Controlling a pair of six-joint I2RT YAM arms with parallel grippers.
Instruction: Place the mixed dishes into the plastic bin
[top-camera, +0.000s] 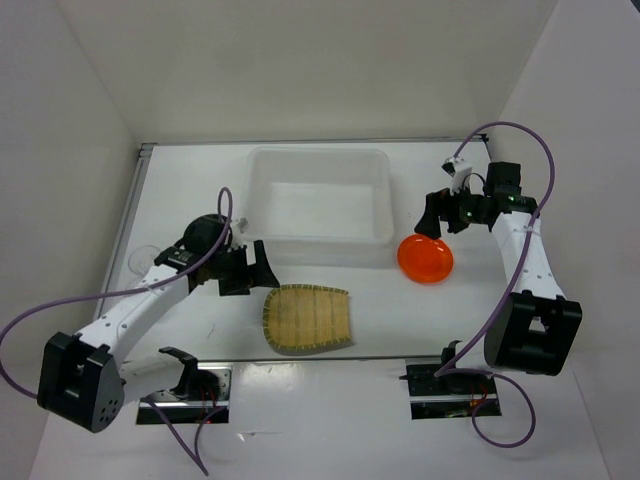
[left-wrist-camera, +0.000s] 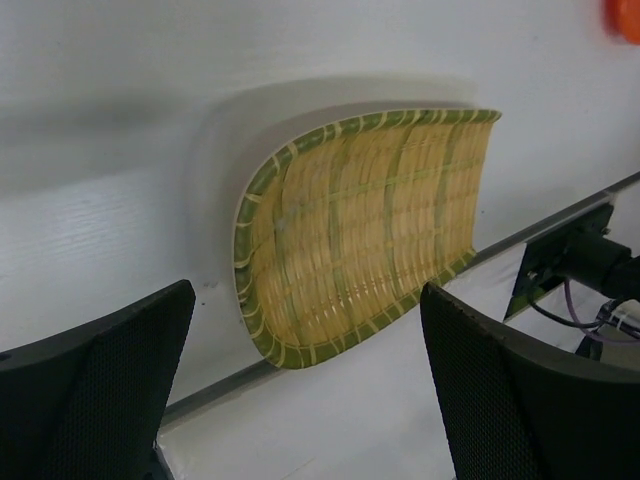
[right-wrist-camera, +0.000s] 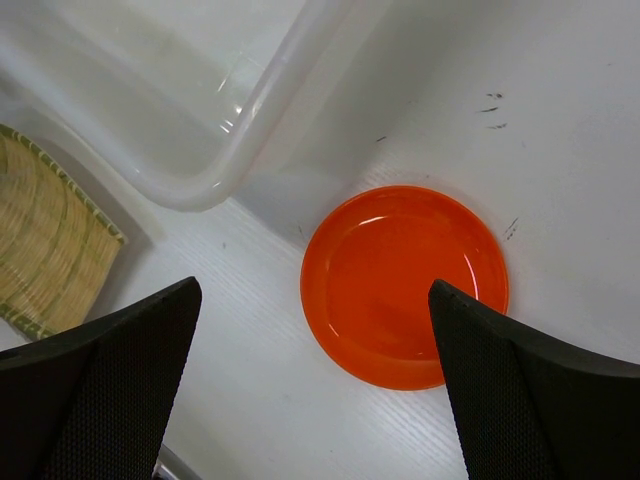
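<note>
My left gripper and right gripper both gaping empty, I am hovering near the bamboo tray and orange plate, aiming to pinch each rim.

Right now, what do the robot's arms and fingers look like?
Both the left arm and the right arm are white tubes with chunky black joints. A thin purple cable loops along each one. The left fingers and right fingers are black wedges with a fine dotted, mesh-like surface.
</note>
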